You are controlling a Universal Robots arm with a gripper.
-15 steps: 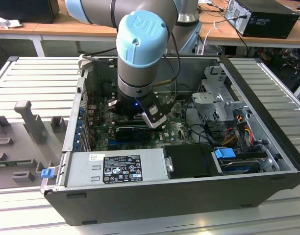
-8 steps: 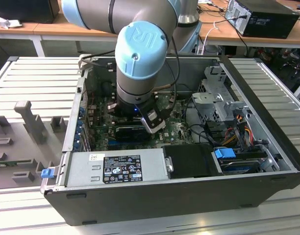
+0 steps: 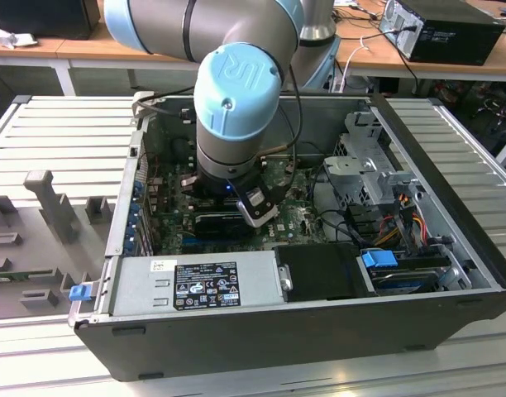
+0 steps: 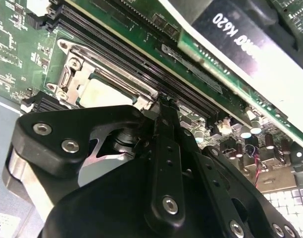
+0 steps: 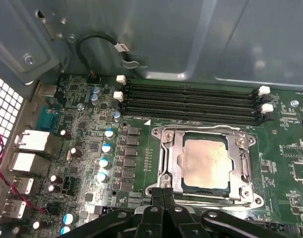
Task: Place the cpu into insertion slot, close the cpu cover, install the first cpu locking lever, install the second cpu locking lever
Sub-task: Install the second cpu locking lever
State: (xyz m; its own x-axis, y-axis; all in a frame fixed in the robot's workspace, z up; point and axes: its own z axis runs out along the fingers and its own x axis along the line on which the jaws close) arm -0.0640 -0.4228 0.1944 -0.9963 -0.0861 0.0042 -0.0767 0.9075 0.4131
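Fingers (image 5: 164,196) of my gripper (image 5: 161,190) look pressed together in the first wrist view, two black tips side by side with no gap that I can make out and nothing pinched between them. They sit at the near edge of the insertion slot (image 5: 206,166), touching or just above its metal rim; I cannot tell which. I see the cpu (image 5: 205,163) lying flat in the slot, its tan-silver face showing through the square cut-out of the cpu cover (image 5: 243,161), which lies down over it. Beyond the socket run the long black memory slots (image 5: 191,101) on the green motherboard (image 5: 136,148). In the second wrist view the gripper (image 4: 164,101) points at the same socket corner. From the exterior view, my arm (image 3: 236,107) reaches down into the open computer case (image 3: 319,322).
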